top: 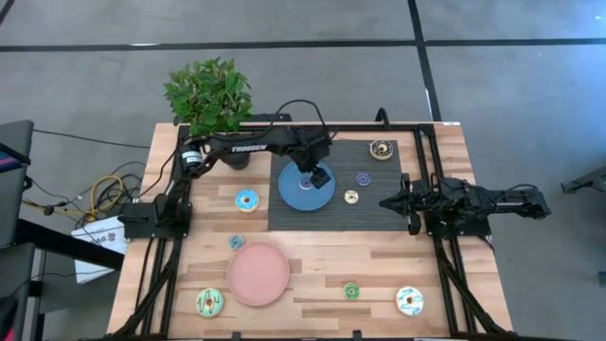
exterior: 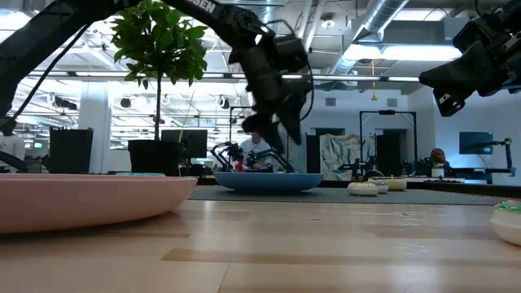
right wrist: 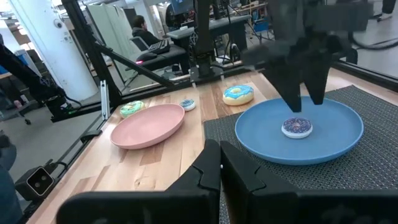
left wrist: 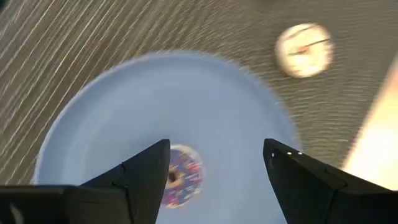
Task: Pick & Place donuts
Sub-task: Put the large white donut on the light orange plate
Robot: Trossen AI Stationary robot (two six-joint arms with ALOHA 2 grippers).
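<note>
My left gripper (top: 318,176) (left wrist: 217,168) hangs open just above the blue plate (top: 292,194), fingers pointing down. A mini donut with dark purple-blue sprinkled icing (left wrist: 181,175) (right wrist: 296,127) lies flat on that plate below the fingers, apart from them. On the dark mat lie a purple mini (top: 363,178), a cream mini (top: 351,197) (left wrist: 304,49) and a light tan donut (top: 381,149). On the wood rest a light blue donut (top: 246,199), a blue mini (top: 236,242), a green donut (top: 210,302), a green mini (top: 351,291) and a white donut (top: 409,301). My right gripper (top: 386,201) (right wrist: 221,168) waits shut at the mat's right edge.
A pink plate (top: 258,273) sits on the wood near the table's front. A potted plant (top: 210,98) stands at the far left corner. Black frame rails (top: 445,275) run along both sides. Cables lie off the table's left edge.
</note>
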